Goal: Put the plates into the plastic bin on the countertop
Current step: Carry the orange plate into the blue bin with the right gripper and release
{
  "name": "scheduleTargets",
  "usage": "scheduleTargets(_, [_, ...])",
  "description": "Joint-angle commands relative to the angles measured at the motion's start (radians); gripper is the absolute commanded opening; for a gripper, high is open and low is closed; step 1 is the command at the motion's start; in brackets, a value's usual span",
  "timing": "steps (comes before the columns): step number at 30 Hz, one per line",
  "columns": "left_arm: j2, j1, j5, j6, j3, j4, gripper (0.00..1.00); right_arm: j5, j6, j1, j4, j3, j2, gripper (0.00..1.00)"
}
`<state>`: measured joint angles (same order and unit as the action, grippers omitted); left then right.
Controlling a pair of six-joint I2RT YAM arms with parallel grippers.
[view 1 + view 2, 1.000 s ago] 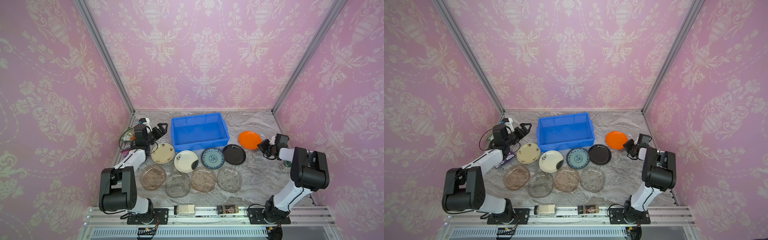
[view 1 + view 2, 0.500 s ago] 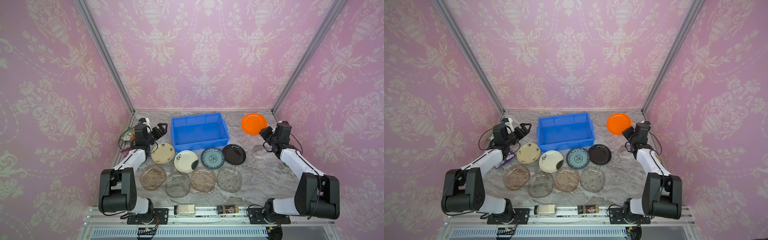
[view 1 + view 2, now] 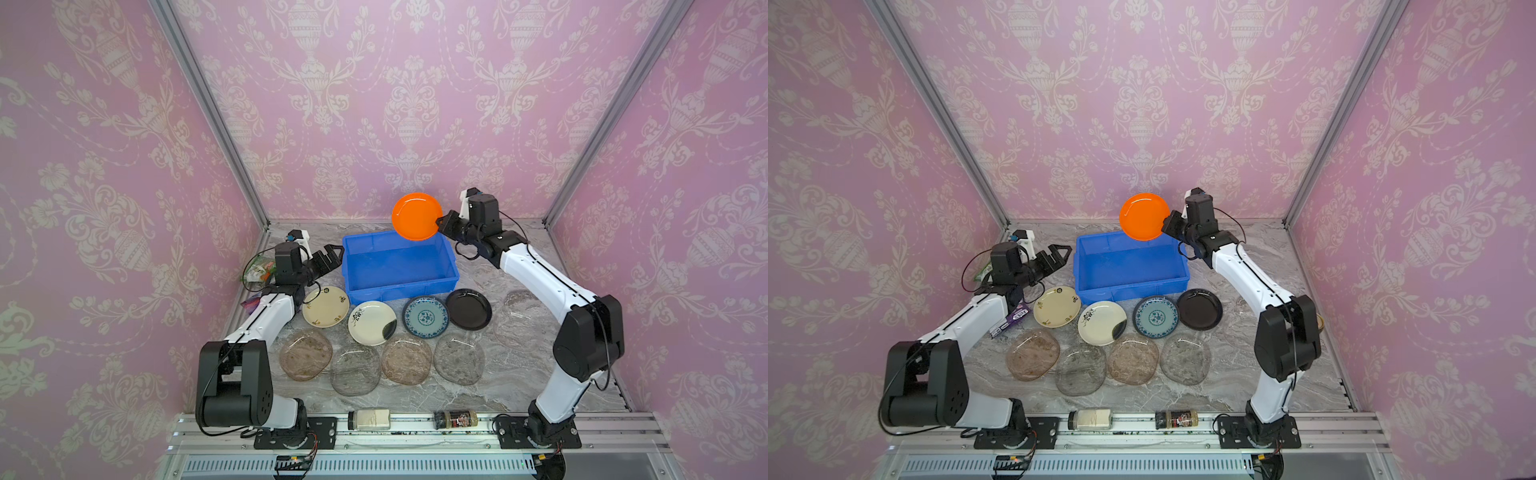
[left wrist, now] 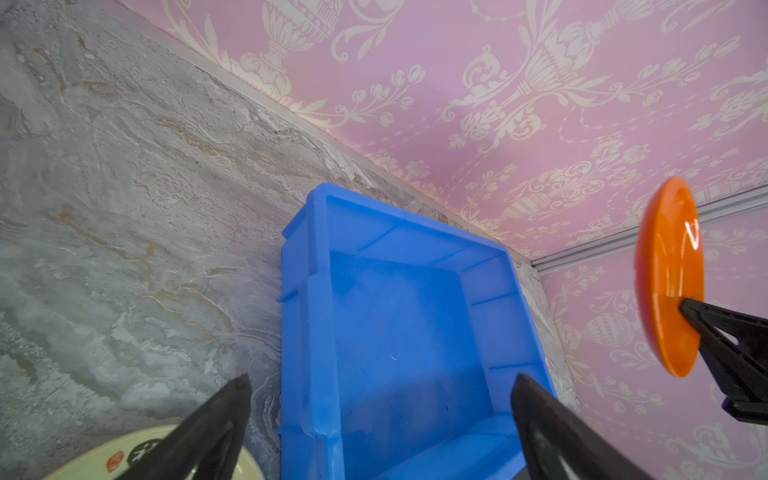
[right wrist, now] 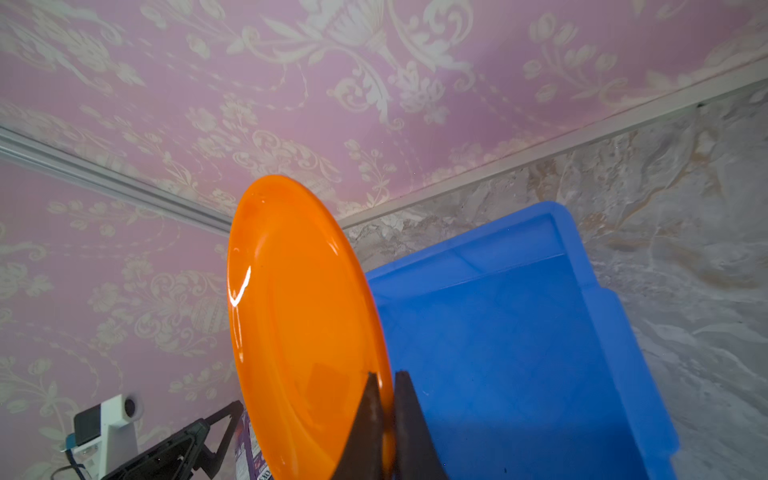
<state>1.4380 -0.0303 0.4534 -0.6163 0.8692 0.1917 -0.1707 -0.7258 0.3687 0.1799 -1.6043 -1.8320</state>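
Bench [image 3: 513,380], grey-white marble pattern.
- Far centre: blue plastic bin [image 3: 399,291].
- Middle row, left to right: cream floral plate [image 3: 325,306], cream plate with black sprig [image 3: 372,323], teal-patterned plate [image 3: 425,316], black plate [image 3: 468,309].
- Near row: four tinted glass plates [image 3: 306,354] [image 3: 355,368] [image 3: 407,360] [image 3: 459,358].
- Far left: green packet [image 3: 258,270].

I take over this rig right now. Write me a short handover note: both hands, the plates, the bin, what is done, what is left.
Right hand: shut on the orange plate, raised and tilted by the blue bin.
Left hand: open, empty, beside the bin.
Bin: no plate inside.
Countertop: two cream plates, teal plate, black plate, four glass plates, in front of the bin.
Done: nothing placed. Left: all nine.
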Motion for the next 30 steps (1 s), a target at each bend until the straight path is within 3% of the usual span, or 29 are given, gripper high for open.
scheduleTargets(1, [-0.014, 0.005, -0.015, 0.041, 0.02, -0.047, 0.99, -0.062, 0.018, 0.043, 0.14, -0.106, -0.139, 0.0])
scheduleTargets(12, [-0.005, 0.005, -0.017, 0.057, 0.021, -0.059, 0.99, -0.096, 0.006, 0.139, 0.282, -0.431, -0.498, 0.0])
scheduleTargets(28, [0.041, 0.009, -0.009, 0.059, 0.014, -0.044, 0.99, -0.154, 0.005, 0.145, 0.368, -0.603, -0.68, 0.0])
scheduleTargets(30, [0.04, 0.009, -0.012, 0.062, 0.014, -0.05, 0.99, -0.153, 0.005, 0.144, 0.369, -0.6, -0.68, 0.07])
